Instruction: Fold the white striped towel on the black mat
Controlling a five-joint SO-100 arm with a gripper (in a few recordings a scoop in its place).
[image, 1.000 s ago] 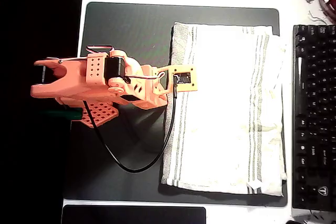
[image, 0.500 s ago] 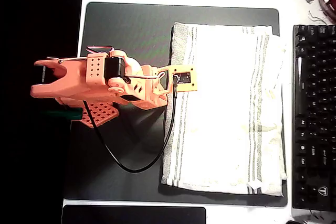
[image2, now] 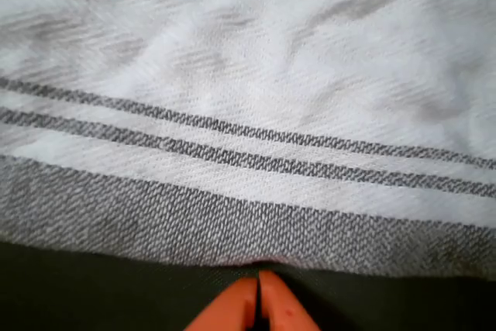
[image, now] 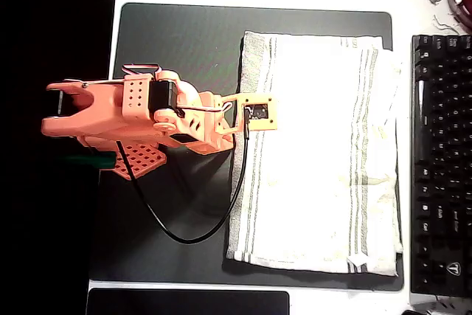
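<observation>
We see the gripper (image2: 258,300) pressed together, empty, just short of the towel (image: 317,153) edge. The towel lies flat on the mat (image: 177,42), long axis top-to-bottom overhead.

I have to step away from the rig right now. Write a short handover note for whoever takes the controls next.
Pincer: fingertips together, nothing between them, resting on the black mat just short of the towel's hem.
White striped towel: lying flat and unfolded on the right part of the mat in the overhead view, slightly wrinkled.
Done: the arm is positioned at the towel's left edge.
Left: grip that edge, carry it across to fold the towel.
</observation>
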